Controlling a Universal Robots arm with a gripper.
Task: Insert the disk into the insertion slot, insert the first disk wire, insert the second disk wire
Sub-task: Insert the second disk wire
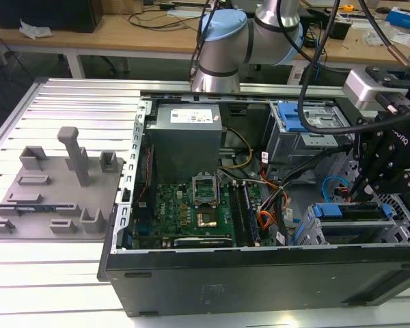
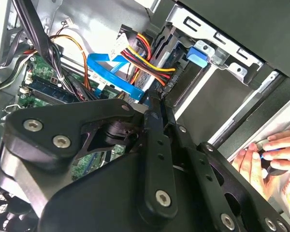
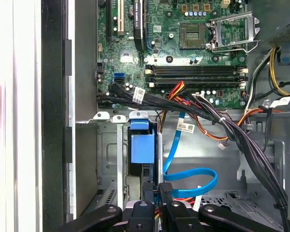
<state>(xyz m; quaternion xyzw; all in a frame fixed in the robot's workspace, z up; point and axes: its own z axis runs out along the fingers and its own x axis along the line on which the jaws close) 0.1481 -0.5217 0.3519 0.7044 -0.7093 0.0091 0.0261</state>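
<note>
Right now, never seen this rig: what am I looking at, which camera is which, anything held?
It is one robot arm working inside an open desktop computer case that lies on its side on a slatted metal table. The exterior view looks at the whole scene from off the arm. Both wrist views ride on the arm and look past its black gripper into the case. Beside the case, on the exterior view's left, sits a grey fixture plate. Inside are the green motherboard and drive cages. The gripper reaches down at the disk in its blue carrier, near a blue flat cable. Its fingers look closed around a wire connector there, though that is hard to confirm. A person's hand rests outside the case.
</note>
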